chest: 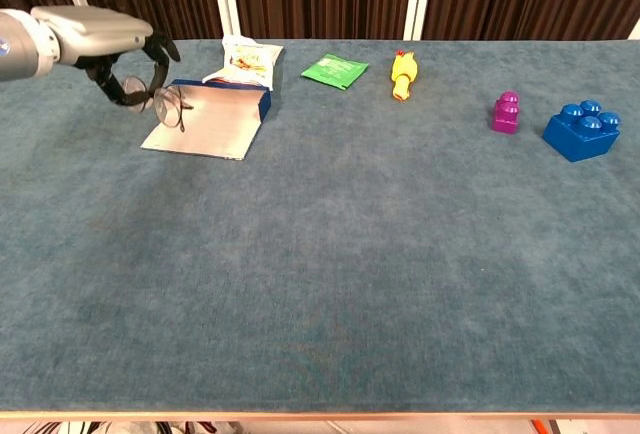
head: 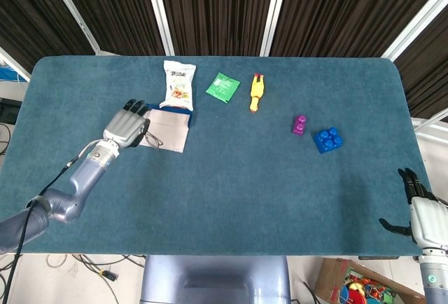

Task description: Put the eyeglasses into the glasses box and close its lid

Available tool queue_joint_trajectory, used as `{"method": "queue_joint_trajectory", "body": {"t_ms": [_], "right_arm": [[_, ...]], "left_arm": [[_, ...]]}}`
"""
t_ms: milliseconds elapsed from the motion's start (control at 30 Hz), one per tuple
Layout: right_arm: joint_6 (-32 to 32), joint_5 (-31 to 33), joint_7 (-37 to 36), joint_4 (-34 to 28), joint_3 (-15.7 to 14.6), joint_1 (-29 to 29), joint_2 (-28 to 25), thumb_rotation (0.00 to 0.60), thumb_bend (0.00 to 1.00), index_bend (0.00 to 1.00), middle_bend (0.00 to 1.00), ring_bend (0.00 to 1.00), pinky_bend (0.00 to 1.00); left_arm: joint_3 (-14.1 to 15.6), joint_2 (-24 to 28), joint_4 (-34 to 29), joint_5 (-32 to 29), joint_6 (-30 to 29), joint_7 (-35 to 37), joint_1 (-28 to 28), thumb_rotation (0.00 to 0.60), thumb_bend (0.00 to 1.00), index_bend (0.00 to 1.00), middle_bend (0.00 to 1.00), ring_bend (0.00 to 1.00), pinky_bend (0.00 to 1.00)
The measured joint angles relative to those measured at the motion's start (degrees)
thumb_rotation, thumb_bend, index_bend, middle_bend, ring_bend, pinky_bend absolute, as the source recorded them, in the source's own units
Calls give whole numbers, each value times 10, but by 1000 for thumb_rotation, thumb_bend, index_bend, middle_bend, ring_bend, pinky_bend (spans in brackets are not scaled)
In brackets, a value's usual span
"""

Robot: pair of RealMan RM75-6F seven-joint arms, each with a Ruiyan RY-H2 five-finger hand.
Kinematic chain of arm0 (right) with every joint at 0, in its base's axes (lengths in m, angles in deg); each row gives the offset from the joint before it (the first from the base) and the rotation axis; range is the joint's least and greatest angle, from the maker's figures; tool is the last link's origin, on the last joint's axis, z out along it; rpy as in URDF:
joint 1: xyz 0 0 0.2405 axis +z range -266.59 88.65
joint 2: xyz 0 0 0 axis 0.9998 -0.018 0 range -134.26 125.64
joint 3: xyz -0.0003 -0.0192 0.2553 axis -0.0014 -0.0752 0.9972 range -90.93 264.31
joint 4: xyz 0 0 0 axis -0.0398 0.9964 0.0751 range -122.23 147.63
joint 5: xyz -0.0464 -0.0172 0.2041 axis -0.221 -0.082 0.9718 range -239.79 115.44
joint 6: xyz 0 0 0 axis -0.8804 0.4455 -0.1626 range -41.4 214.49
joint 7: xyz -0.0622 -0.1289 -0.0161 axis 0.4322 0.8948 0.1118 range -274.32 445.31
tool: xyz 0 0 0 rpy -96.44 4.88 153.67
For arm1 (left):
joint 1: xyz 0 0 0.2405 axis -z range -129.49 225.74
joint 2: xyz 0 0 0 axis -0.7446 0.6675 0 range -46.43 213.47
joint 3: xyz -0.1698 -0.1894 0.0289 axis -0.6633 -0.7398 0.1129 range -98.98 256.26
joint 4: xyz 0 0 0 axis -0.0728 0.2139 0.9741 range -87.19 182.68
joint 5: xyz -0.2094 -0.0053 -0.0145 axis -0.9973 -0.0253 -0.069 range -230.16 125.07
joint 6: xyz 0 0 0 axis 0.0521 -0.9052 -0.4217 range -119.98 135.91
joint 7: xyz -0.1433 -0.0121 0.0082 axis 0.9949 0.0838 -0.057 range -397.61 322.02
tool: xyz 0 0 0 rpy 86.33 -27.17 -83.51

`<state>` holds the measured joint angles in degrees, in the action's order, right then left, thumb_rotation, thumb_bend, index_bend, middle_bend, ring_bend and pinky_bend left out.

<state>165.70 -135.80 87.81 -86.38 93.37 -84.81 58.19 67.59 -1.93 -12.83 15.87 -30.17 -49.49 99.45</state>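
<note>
My left hand [head: 125, 126] [chest: 98, 34] holds the eyeglasses [chest: 165, 106] [head: 151, 136] in the air, just left of and above the glasses box. The glasses hang below its curled fingers. The glasses box [head: 166, 128] [chest: 205, 119] lies open on the table, blue with a pale inside, its lid flat toward me. My right hand [head: 418, 208] rests off the table's near right corner with fingers apart and nothing in it; the chest view does not show it.
Behind the box lies a white snack bag [head: 178, 85] [chest: 244, 61]. A green packet [head: 222, 86], a yellow rubber chicken [head: 256, 92], a purple block [head: 299, 125] and a blue brick [head: 327, 139] sit further right on the blue-green table [head: 231, 199].
</note>
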Motion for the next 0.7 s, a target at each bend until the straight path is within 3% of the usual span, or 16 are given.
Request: {"method": "queue_joint_trajectory", "body": {"t_ms": [333, 700], "right_arm": [[-12, 6, -10, -2, 1, 4, -4, 600, 134, 2, 57, 190, 262], [-9, 8, -33, -1, 1, -2, -12, 600, 134, 2, 57, 189, 262]], "left_arm": [[-34, -50, 63, -96, 40, -60, 52, 600, 465, 598, 127, 0, 43], [-50, -120, 147, -214, 89, -99, 102, 600, 465, 596, 113, 0, 14]]}}
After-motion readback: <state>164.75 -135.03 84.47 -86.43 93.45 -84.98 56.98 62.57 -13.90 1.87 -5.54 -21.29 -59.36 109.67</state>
